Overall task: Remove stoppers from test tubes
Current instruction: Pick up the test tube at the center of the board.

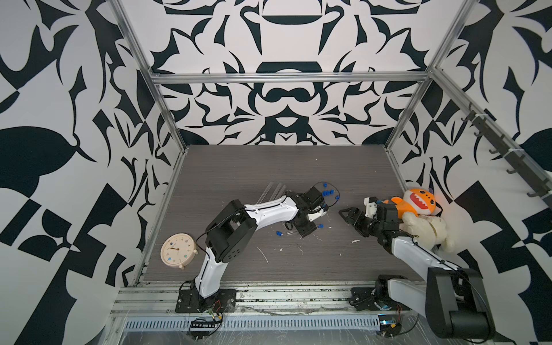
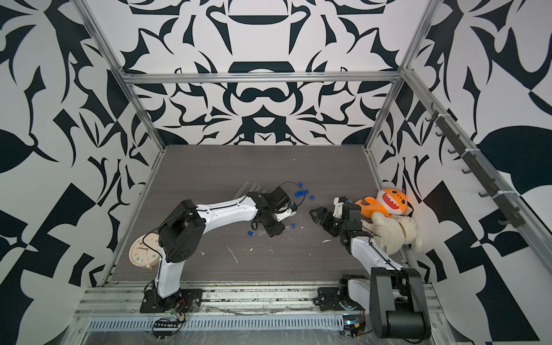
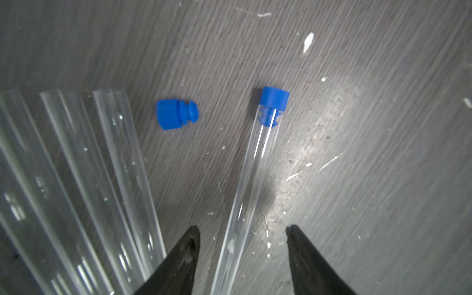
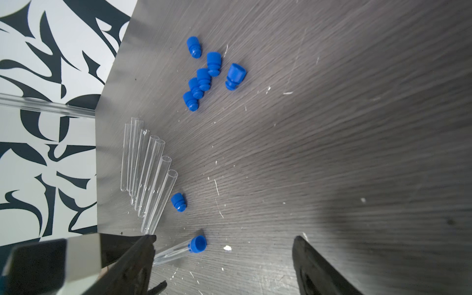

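One clear test tube (image 3: pixel 251 163) lies on the dark table with a blue stopper (image 3: pixel 273 101) in its far end. My left gripper (image 3: pixel 242 227) is open, a jaw on each side of this tube with a gap on both sides. A loose stopper (image 3: pixel 176 114) rests beside it, next to several open test tubes (image 3: pixel 76 178). In both top views the left gripper (image 1: pixel 306 231) points down at the table's middle. My right gripper (image 4: pixel 224 238) is open and holds nothing, a short way off the stoppered end (image 4: pixel 198 244). Several loose stoppers (image 4: pixel 201 76) are piled farther back.
A cream alarm clock (image 1: pixel 178 249) stands at the front left of the table. An orange shark plush (image 1: pixel 418 203) and a cream bear plush (image 1: pixel 427 230) lie against the right wall, behind my right arm. White flecks (image 1: pixel 355 240) dot the table. Metal frame posts edge it.
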`<act>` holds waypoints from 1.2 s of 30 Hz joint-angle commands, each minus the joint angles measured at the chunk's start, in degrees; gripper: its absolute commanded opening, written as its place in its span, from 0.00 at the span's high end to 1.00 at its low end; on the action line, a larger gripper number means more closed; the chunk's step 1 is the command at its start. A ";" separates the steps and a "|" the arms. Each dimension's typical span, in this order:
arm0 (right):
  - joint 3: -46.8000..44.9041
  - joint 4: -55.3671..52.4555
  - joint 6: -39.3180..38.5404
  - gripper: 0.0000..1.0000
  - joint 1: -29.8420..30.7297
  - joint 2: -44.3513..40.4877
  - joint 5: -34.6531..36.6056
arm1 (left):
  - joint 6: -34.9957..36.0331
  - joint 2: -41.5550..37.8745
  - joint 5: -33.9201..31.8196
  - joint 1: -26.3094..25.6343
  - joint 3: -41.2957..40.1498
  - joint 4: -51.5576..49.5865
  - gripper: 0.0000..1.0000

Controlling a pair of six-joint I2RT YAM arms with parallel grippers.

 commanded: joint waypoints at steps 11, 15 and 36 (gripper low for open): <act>-1.29 1.94 -0.64 0.16 -4.98 -0.35 -1.69 | 0.41 3.59 -0.60 -1.44 0.65 -0.29 0.63; -1.34 1.69 -0.71 0.16 -6.25 -0.45 -2.52 | 0.40 4.17 -0.73 -1.82 0.99 -0.54 0.70; -0.63 1.11 -2.92 0.16 -8.38 1.01 -5.01 | 0.73 2.89 1.12 -1.80 2.90 -1.13 0.95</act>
